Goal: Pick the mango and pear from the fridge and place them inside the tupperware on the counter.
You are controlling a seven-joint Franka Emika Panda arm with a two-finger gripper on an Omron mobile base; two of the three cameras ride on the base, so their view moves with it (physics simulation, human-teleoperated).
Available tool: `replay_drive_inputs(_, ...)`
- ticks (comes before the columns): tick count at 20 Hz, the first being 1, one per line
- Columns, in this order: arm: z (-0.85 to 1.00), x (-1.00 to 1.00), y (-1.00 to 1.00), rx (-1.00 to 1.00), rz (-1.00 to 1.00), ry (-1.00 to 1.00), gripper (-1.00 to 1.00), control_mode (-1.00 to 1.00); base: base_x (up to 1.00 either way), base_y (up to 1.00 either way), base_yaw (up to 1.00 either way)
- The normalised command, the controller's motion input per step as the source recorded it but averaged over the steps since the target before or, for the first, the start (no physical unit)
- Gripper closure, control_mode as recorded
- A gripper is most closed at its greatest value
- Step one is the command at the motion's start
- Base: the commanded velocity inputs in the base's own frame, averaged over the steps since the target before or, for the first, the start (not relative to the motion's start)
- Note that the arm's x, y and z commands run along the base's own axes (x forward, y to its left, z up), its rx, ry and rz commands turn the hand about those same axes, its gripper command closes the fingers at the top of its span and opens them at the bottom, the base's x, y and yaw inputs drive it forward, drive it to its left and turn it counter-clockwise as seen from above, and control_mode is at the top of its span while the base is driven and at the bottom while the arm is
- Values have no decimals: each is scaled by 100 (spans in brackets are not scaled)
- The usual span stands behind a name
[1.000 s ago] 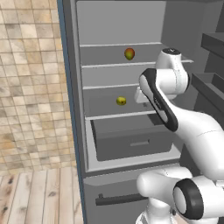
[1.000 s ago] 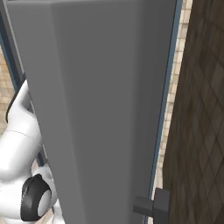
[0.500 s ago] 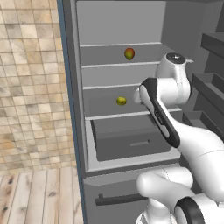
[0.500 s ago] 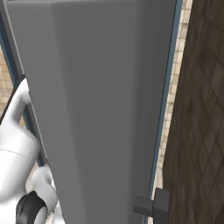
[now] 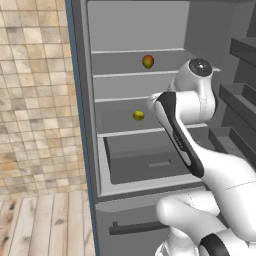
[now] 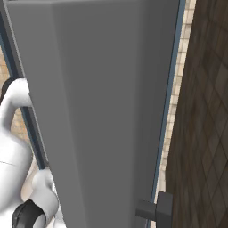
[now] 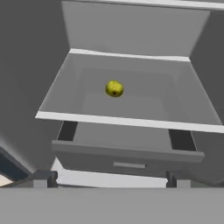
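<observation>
The fridge (image 5: 125, 30) stands open in front of me. The red-orange mango (image 5: 148, 61) lies on an upper shelf. One shelf lower rests the yellow-green pear (image 5: 138, 115), alone on its pale shelf. In the hand view the pear (image 7: 114, 89) sits mid-shelf, straight ahead and well beyond my gripper (image 7: 110, 181). The jaws are open, wide apart, with nothing between them. My white arm rises in front of the right half of the fridge interior. The tupperware and the counter are out of view.
A grey drawer (image 5: 150, 162) lies under the pear's shelf, pulled slightly out (image 7: 127, 153). Door racks (image 5: 240, 100) stand at the right. The grey fridge door (image 6: 102, 111) blocks the right base view. A tiled wall (image 5: 35, 100) and wood floor (image 5: 40, 220) lie left.
The arm's dark-banded link has swung lower in front of the shelves. Both fruits have stayed in place.
</observation>
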Motion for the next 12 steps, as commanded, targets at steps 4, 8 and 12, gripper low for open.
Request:
replay_drive_inputs(4,49,24,7,1,0,-4,-100,-100,0,0,0)
replay_drive_inputs(8,51,35,0,3,0,-3,-100,-100,0,0,0)
replay_drive_inputs(12,27,28,0,4,-3,-4,-100,-100,0,0,0)
